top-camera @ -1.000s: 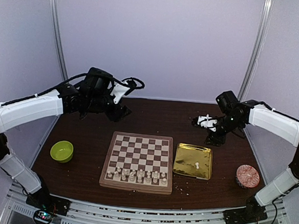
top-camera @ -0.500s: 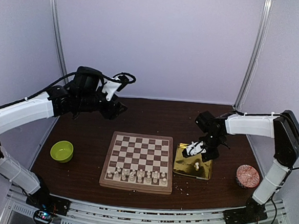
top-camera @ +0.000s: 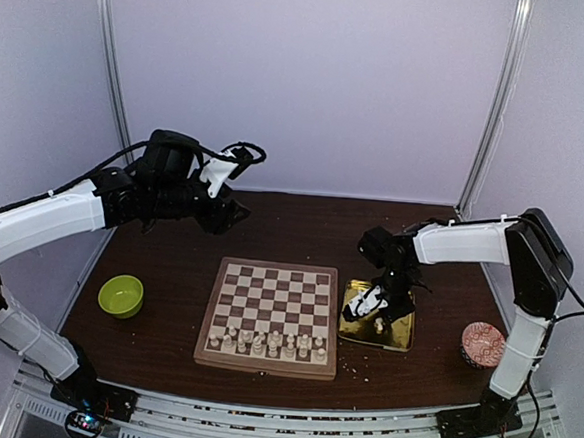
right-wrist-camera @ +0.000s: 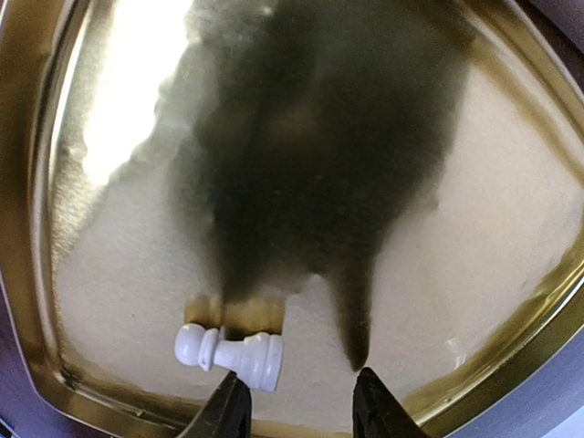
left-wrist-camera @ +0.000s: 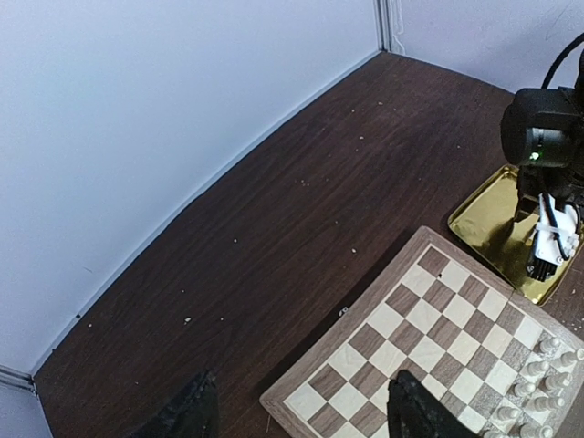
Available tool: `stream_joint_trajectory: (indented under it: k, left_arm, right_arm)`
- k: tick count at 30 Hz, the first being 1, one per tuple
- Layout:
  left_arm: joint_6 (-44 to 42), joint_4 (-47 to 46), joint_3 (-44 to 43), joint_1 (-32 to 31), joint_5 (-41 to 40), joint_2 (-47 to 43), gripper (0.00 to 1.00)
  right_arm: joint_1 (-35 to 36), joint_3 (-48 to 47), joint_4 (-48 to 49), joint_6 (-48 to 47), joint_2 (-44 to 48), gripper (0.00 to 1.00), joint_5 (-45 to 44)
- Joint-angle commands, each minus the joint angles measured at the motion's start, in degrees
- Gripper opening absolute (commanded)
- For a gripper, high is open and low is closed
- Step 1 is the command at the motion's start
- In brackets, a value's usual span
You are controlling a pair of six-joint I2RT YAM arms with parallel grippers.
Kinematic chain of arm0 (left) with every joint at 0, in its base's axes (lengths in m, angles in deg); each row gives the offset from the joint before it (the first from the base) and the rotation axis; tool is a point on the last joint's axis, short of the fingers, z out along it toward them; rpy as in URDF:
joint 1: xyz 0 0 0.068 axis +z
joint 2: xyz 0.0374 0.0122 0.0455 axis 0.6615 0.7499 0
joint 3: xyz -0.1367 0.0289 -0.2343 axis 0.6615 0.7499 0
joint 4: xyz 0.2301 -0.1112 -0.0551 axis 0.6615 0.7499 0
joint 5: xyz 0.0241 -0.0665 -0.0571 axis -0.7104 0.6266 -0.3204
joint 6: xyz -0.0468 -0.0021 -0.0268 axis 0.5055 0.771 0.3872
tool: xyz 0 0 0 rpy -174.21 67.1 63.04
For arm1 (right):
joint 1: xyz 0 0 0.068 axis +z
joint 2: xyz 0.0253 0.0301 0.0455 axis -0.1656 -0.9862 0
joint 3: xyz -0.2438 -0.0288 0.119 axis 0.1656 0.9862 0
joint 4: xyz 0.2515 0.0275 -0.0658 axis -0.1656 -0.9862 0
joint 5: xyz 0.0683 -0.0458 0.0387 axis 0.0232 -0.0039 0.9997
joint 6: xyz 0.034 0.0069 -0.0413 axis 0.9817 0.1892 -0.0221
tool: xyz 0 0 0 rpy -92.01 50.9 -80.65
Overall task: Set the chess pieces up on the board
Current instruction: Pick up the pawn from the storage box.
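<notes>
We see right jaws part-open, empty, low over gold tray point(right-wrist-camera: 27, 274); one pawn point(right-wrist-camera: 233, 351) lies on its side just beside a fingertip point(right-wrist-camera: 228, 411). Left jaws wide apart, empty, above counter point(left-wrist-camera: 301, 210); board point(left-wrist-camera: 429, 338) ahead w/ other pieces point(left-wrist-camera: 538, 370).

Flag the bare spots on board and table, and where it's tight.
Bare: the board's far rows, behind the chess pieces crowding its near edge; the table strip between the green bowl and the board's left border; the wide table stretch beyond the board. Tight: the gold tray, where the right gripper hangs over a lying pawn.
</notes>
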Motion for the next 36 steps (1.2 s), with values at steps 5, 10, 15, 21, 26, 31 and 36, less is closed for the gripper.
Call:
stream_joint_trajectory:
  k: [5,10,15,21,26,31,36]
  left_arm:
    - [-0.8,-2.2,0.2,-0.1,1.2,-1.0,0.64]
    - [-0.9,-2.2,0.3,-0.1,1.4,-1.0,0.64]
    - [-0.9,-2.1,0.2,-0.1,1.9,-0.9,0.64]
    - [-0.8,-2.1,0.1,-0.1,2.1,-0.5,0.64]
    - [-0.8,-2.0,0.0,-0.1,2.5,-0.2,0.64]
    - [-0.8,-1.9,0.0,-0.1,2.8,-0.1,0.64]
    - [-0.8,-1.9,-0.1,-0.1,3.0,0.0,0.64]
  right_arm:
    - [1.6,-3.0,-5.5,1.7,-3.5,0.38,1.7]
    - [2.3,-4.5,-6.3,3.1,-4.0,0.38,5.1]
    - [3.1,-5.1,-7.1,4.1,-5.2,0.36,6.2]
    - [3.1,-5.3,-7.4,5.1,-6.4,0.31,5.7]
    - [2.5,-5.1,-8.5,6.0,-6.3,0.32,5.3]
    - [1.1,-4.7,-9.4,6.3,-6.1,0.32,4.4]
    - [0.5,-3.9,-9.3,6.4,-5.5,0.29,4.6]
